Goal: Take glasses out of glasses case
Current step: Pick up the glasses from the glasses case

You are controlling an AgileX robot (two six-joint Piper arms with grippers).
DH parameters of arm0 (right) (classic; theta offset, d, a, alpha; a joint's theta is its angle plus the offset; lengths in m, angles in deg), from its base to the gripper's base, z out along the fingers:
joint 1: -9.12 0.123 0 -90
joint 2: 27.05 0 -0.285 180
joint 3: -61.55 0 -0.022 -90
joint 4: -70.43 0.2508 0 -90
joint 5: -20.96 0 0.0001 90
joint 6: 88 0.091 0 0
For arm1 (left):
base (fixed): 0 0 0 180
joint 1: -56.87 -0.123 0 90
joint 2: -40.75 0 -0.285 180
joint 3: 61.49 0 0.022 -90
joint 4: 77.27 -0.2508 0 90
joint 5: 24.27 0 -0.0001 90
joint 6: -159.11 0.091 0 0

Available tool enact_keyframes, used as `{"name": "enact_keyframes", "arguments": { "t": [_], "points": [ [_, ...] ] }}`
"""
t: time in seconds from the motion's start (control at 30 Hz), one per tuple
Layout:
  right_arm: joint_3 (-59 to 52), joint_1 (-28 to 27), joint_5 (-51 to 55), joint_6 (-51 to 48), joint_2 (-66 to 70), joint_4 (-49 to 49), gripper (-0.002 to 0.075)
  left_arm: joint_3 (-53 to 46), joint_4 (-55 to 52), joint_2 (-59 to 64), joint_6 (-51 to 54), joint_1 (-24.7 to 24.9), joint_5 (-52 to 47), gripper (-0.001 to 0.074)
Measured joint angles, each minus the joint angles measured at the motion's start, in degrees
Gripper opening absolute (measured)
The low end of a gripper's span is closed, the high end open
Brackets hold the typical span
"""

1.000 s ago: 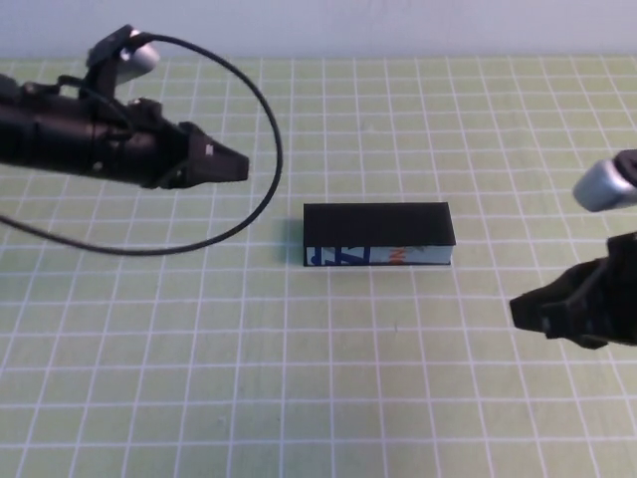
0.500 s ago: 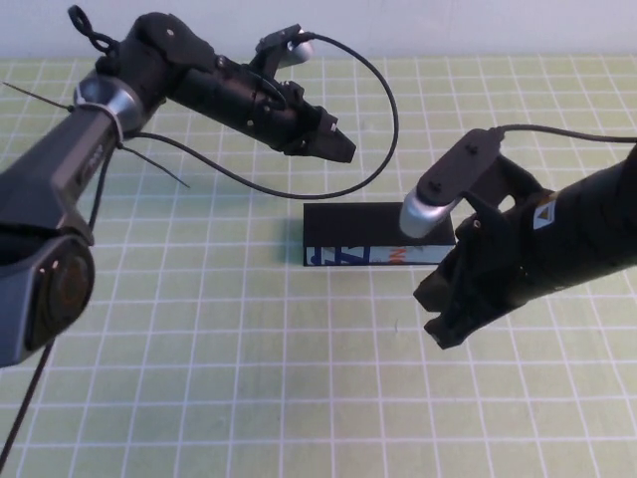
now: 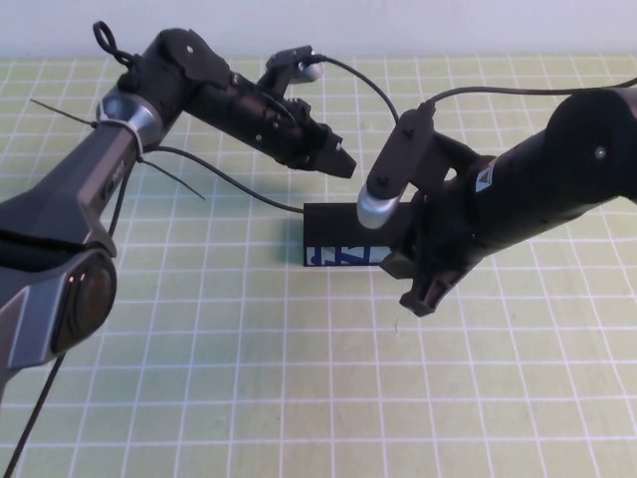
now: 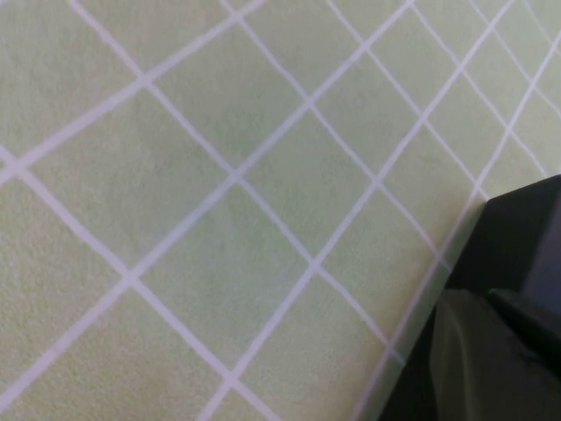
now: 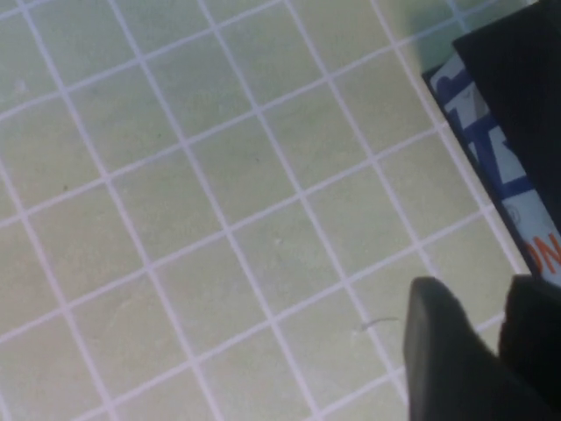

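Note:
The glasses case (image 3: 338, 224) is a matte black box with its lid down and a pale near side printed in blue; it lies mid-table. The glasses are hidden. My left gripper (image 3: 344, 165) hovers just behind the case's left part, its fingers drawn to a point and empty. The left wrist view shows the case's black edge (image 4: 526, 228) beside one finger. My right gripper (image 3: 419, 300) is at the case's right front corner, the arm covering the case's right end. In the right wrist view its fingers (image 5: 438, 338) stand slightly apart, empty, next to the printed side (image 5: 491, 167).
A green mat with a white grid (image 3: 249, 378) covers the table. The left arm's black cable (image 3: 219, 179) loops over the mat left of the case. A pale wall runs along the far edge.
Both arms have swung in from the sides toward the case. The right gripper moved up to the case's right front; the left gripper dropped closer behind it. The case has not moved.

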Motion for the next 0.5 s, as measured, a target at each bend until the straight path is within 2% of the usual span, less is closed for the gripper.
{"name": "enact_keyframes", "arguments": {
  "t": [0.1, 0.2, 0.5],
  "points": [
    [0.08, 0.0, -0.23, -1.01, 0.99, -2.28, 0.02, 0.0, 0.22, 1.3, 0.0, 0.0, 0.0, -0.0004],
    [0.08, 0.0, -1.03, -2.06, 1.64, -5.37, 0.0243, 0.0, 1.54, 2.23, 0.0, 0.0, 0.0, -0.0004],
    [0.08, 0.0, -6.14, -2.83, 2.89, -8.05, 0.0262, 0.0, 2.58, 3.36, 0.91, 0.22, 0.22, -0.0004]
  ]
}}
